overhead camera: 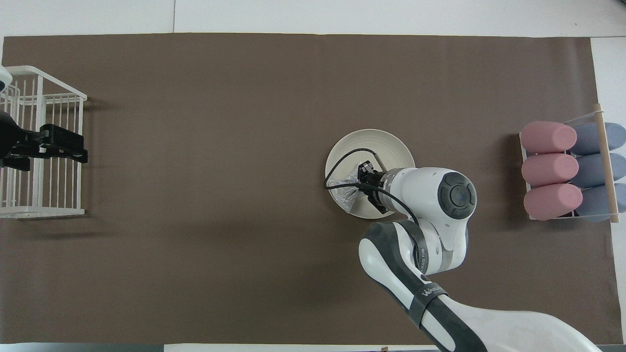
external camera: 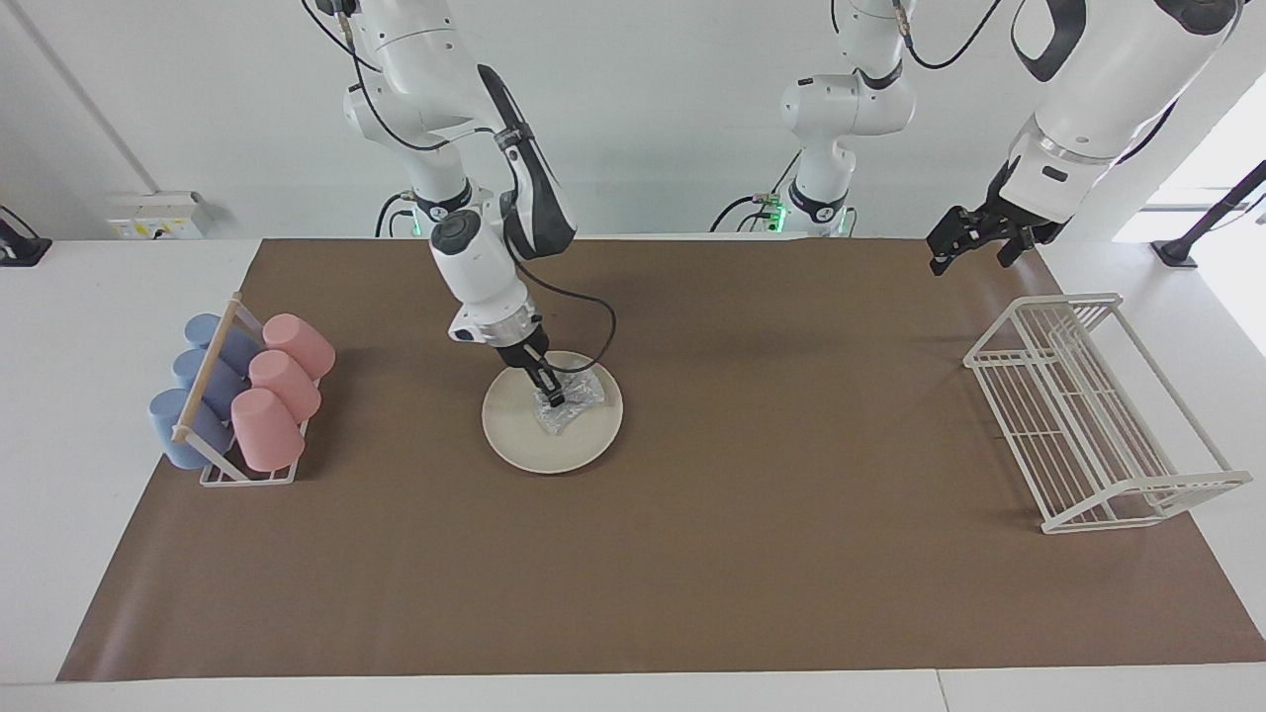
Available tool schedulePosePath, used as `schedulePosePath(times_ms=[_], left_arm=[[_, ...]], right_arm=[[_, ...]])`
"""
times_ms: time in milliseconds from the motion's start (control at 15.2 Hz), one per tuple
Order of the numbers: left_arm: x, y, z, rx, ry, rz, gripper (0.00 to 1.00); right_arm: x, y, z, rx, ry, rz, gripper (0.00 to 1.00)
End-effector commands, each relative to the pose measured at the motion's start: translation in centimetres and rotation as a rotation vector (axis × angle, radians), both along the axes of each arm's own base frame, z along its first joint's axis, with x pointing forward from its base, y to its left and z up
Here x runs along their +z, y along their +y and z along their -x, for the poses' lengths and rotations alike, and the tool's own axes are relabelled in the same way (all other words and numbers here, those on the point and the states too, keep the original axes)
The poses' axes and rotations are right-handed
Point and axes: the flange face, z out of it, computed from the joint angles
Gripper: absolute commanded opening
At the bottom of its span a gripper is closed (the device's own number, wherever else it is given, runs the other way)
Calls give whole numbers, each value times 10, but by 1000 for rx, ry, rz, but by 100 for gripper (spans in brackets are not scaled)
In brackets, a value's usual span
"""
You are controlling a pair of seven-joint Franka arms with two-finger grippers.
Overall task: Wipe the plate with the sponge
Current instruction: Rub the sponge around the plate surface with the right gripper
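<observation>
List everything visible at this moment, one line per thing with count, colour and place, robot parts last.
plate: 1, cream-white, on the brown mat, toward the right arm's end.
sponge: 1, silvery, on the plate, pinched by the right tool.
pink cups: 3, pink, lying in the cup rack.
blue cups: 3, blue, in the same rack beside the pink ones.
cup rack: 1, white wire with a wooden bar, at the right arm's end of the mat.
wire rack: 1, white, at the left arm's end.
mat: 1, brown, covering the table.
right tool: 1, black, shut on the sponge, down on the plate.
left tool: 1, black, open, raised over the mat edge near the wire rack, waiting.
</observation>
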Motion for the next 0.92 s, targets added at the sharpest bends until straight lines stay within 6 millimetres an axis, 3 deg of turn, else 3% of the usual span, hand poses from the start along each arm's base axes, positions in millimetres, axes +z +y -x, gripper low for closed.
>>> schedulePosePath(times_ms=[0,198,330,527,725,857], left_arm=[[5,3,-2,10,-16,-14,100],[4,3,-1,10,-16,-14,100],[3,3,-1,10,-14,-13,100],[3,2,0,9,-13,-11,100],[2,4,0,10,-10,-12,100],[2,4,1,10,-7,-10,100]], right_arm=[[-6,-3,7,-34,15,-5,0],[6,0,-1,-50,3,-21,0],[31,1,-6,-67,19,-41,0],[101,3,-4,-79,85,-70,0],[187,-14,-4,-79,108,-53,0],[232,-20,-2,-95,118,-26,0]])
